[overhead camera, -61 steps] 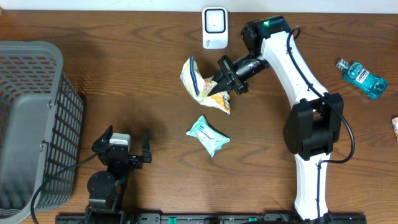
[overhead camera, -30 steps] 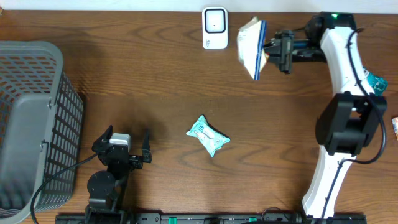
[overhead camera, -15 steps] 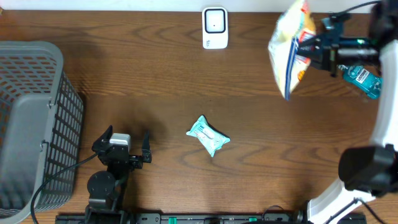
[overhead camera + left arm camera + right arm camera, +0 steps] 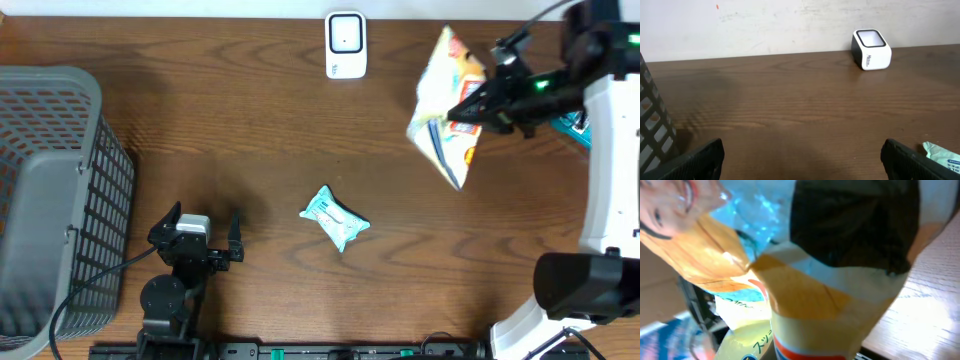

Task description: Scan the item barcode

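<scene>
While right fingers (image 4: 478,102) clamp the snack bag (image 4: 443,85), left fingers (image 4: 701,159) gape empty — wooden table (image 4: 250,130).

Basket (image 4: 95,230) left; scanner (image 4: 346,44) back centre; wipes pack (image 4: 335,218) mid-table (bag (image 4: 447,90) right).

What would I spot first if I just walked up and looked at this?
The big crinkly snack bag jumps out first, pinched in the right gripper on the far right of the overhead view. After that you'd see the little white scanner at the back edge, and the teal wipes pack lying alone in the middle.
</scene>
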Tool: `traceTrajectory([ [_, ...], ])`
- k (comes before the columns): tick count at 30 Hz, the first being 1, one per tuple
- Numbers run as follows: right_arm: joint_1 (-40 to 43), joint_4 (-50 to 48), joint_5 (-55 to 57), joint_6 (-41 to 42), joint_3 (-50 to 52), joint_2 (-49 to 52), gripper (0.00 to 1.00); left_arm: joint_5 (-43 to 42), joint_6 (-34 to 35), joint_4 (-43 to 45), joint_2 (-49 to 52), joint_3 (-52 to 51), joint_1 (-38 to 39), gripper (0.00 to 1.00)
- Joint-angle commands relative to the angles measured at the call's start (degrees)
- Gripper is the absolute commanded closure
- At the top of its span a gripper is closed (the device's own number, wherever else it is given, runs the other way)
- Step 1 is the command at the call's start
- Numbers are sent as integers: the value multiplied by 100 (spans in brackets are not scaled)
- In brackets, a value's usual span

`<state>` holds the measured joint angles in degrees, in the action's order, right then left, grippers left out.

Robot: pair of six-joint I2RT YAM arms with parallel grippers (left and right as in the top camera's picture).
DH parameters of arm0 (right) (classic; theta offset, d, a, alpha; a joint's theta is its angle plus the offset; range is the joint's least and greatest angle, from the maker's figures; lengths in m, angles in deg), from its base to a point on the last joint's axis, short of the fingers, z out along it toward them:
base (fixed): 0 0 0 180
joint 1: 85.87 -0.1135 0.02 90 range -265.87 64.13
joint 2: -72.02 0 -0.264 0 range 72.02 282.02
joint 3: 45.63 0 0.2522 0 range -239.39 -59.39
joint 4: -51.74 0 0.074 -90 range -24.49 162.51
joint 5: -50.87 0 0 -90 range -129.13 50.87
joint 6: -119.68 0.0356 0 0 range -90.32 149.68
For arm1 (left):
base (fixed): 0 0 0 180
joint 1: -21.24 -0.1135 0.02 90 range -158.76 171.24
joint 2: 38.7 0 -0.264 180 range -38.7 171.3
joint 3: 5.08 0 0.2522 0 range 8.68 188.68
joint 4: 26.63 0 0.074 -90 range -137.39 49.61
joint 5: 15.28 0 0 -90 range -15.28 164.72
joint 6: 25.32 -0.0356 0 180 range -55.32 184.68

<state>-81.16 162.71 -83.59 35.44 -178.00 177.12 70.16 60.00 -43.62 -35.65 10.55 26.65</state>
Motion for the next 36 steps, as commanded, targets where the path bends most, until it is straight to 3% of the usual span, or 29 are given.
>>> traceTrajectory([
  [1, -297, 11, 483, -133, 7, -74, 99, -79, 7, -190, -20, -90, -15, 0],
  [5, -490, 11, 507, 492, 7, -74, 99, -79, 9, -190, -20, -90, -15, 0],
  [14, -817, 9, 1069, 4374, 17, -74, 99, -79, 9, -190, -20, -90, -15, 0],
  [18, -817, 11, 2055, 6839, 17, -68, 99, -79, 7, -190, -20, -90, -15, 0],
  [22, -820, 11, 2339, 7958, 28, -59, 99, -79, 9, -190, -20, -90, -15, 0],
  [29, -920, 11, 2105, 8568, 431, 234, 99, -79, 9, -190, -20, -90, -15, 0],
  [36, -949, 11, -61, 6159, 1473, 1285, 99, -79, 9, -190, -20, -90, -15, 0],
])
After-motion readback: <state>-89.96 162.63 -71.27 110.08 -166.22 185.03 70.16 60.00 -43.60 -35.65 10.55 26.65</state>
